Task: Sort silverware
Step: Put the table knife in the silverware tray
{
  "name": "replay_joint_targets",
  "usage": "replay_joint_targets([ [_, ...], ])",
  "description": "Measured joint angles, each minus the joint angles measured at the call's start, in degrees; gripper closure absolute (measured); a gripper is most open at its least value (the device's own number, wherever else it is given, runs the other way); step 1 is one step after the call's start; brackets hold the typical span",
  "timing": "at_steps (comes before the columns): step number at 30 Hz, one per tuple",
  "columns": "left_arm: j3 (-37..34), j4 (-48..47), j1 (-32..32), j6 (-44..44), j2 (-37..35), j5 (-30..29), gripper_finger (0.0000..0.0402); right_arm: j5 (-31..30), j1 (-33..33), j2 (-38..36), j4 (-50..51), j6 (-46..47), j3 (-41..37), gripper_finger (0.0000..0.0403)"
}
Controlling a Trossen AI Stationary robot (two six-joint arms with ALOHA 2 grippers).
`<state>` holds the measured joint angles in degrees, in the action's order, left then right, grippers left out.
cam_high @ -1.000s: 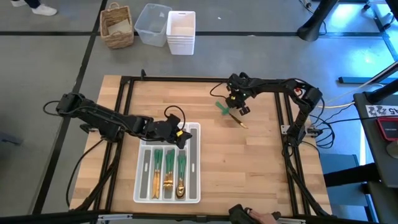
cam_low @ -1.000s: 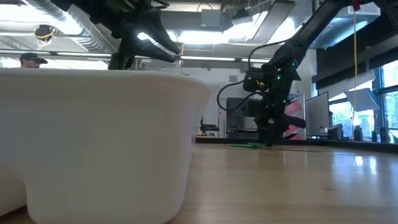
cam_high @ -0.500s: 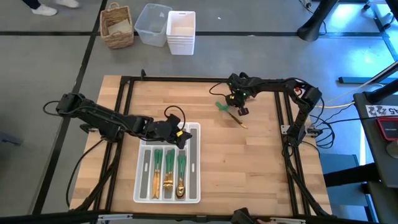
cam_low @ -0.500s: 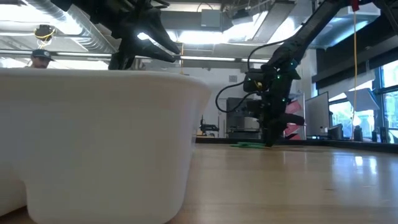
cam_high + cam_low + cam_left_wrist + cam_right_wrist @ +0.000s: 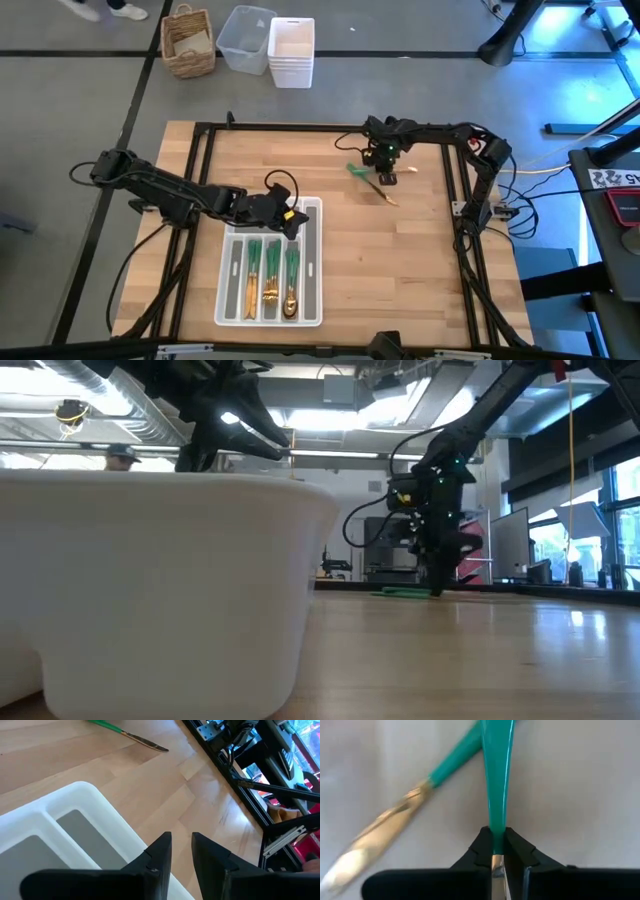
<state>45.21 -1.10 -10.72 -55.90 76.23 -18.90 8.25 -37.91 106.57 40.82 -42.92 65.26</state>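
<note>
The white organizer tray (image 5: 222, 290) holds several green-handled, gold-headed pieces of silverware (image 5: 270, 268) in its compartments. Two more pieces lie crossed on the wood near the far right of the table. One is a green-handled piece (image 5: 356, 170). The other is a knife (image 5: 381, 191), which also shows in the left wrist view (image 5: 135, 736). My right gripper (image 5: 385, 176) points down at them, shut on one (image 5: 496, 780). The knife (image 5: 380, 827) lies slanting beside it. My left gripper (image 5: 181, 845) hovers over the tray's far right corner (image 5: 82, 787), narrowly open and holding nothing. My right gripper pinches one piece of silverware between its two fingertips (image 5: 481, 851), where the green handle (image 5: 496, 822) narrows into the gold neck. The fingers come from above, pointing down, and the handle runs straight out from between them. In the low view the fingertips (image 5: 437, 586) are down at the table top.
Black frame rails (image 5: 455, 190) border the table. On the floor beyond the far edge stand a wicker basket (image 5: 188, 42), a clear bin (image 5: 243, 38) and stacked white bins (image 5: 291, 52). The tray wall (image 5: 150, 590) fills the low view's left side. A person (image 5: 120, 455) stands far behind it.
My right gripper has shifted slightly toward the table's far edge, and its wrist has moved a little with it. The two pieces near it lie about where they did. My left arm has kept still.
</note>
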Motion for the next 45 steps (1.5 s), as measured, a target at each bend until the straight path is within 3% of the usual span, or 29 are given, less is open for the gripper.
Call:
replay_joint_targets([
  [10, 0.0, 0.0, 0.4, 0.4, 0.0, 0.0, 0.0334, 1.0, 0.1, -0.1, 12.3, 0.9, 8.8, 0.0378],
  [14, 0.0, 0.0, 1.9, 0.4, 0.0, 0.0, 0.0334, 5.3, 0.1, -0.1, 16.9, 4.4, 10.4, 0.0375],
  [19, 0.0, -0.1, 4.9, 2.3, -0.2, 0.6, 0.0334, 16.1, 0.1, -0.1, 20.8, 12.3, 12.7, 0.0374],
  [26, 0.0, -7.3, 10.7, 6.9, -5.2, 2.4, 0.0334, 37.8, 2.0, -0.2, 19.7, 27.6, 13.9, 0.0373],
  [29, 0.0, -12.9, 13.5, 8.0, -8.8, 2.4, 0.0334, 41.5, 5.8, -0.2, 17.1, 33.4, 14.0, 0.0373],
  [36, 0.0, -27.6, 19.6, 9.1, -17.7, 2.4, 0.0334, 41.8, 18.5, -0.2, 5.0, 46.9, 14.0, 0.0373],
  [39, 0.0, -33.5, 21.9, 11.5, -21.7, 2.4, 0.0334, 40.6, 23.9, -0.2, -4.7, 58.7, 14.0, 0.0373],
  [45, 0.0, -42.8, 24.9, 17.3, -28.4, 2.4, 0.0334, 19.5, 33.8, 0.5, -30.7, 88.6, 14.0, 0.0372],
])
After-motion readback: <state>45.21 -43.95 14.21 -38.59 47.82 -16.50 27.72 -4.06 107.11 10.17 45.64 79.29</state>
